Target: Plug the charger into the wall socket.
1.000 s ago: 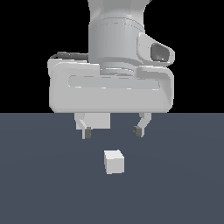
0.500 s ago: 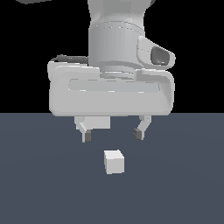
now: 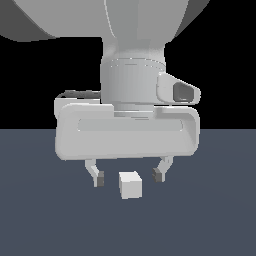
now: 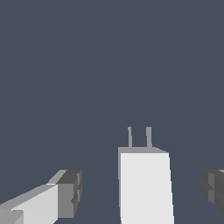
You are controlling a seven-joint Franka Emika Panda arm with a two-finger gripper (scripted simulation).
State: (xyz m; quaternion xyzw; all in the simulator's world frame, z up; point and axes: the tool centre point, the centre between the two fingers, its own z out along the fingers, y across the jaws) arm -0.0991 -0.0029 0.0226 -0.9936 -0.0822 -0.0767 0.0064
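The charger (image 3: pixel 130 184) is a small white cube lying on the dark floor, in front of the arm in the exterior view. In the wrist view the charger (image 4: pixel 144 183) shows two thin grey prongs sticking out of its far end. My gripper (image 3: pixel 128 176) is open and hangs low over the floor, with one fingertip on each side of the charger and a gap on both sides. The fingertips (image 4: pixel 70 192) are dark pads that do not touch the block. The wall socket is out of view in both frames.
The dark grey-blue floor (image 3: pixel 215 210) spreads all around under a black background. The arm's big white hand body (image 3: pixel 127 132) fills the middle of the exterior view and hides what lies behind it.
My gripper has come down toward the floor, so its open fingers now stand on either side of the charger. The charger has not moved.
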